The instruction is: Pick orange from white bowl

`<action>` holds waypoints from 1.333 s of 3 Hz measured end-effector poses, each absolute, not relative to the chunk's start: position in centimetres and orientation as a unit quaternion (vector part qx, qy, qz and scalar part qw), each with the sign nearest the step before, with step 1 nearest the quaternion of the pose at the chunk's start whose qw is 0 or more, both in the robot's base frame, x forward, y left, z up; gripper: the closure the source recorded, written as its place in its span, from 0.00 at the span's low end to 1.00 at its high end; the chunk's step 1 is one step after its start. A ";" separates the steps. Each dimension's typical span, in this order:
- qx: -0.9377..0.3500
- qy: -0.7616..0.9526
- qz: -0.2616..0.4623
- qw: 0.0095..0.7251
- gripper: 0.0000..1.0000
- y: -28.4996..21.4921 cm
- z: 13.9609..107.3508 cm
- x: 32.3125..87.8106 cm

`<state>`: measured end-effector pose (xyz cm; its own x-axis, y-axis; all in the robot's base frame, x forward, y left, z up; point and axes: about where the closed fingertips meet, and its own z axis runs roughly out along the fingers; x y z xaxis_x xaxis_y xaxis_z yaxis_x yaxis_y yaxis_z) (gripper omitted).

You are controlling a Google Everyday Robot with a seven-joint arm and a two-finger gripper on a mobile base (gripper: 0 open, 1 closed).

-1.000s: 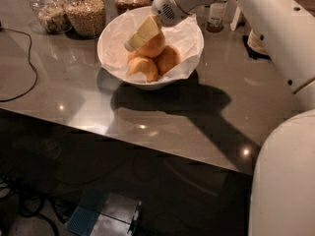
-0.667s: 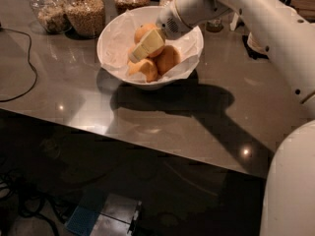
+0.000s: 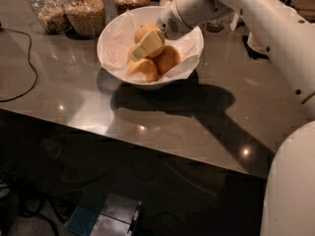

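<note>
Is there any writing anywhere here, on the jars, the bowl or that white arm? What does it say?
No text can be read anywhere.
The glass jars show no labels, the white bowl is plain, and the gripper, down in the bowl over the oranges, bears no visible writing.

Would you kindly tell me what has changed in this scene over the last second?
The gripper has come down deeper into the white bowl and now sits against the oranges. No orange looks lifted. The bowl, the oranges and the jars behind them stayed where they were.
</note>
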<state>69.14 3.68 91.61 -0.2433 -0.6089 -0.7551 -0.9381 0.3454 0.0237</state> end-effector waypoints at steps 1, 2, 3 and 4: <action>-0.516 0.749 0.246 0.334 0.42 3.7 91.6 69.1; -0.516 0.749 0.246 0.334 0.65 3.7 91.6 69.1; -0.517 0.748 0.249 0.333 0.89 3.8 91.6 69.0; -0.533 0.725 0.286 0.329 1.00 4.2 93.4 66.1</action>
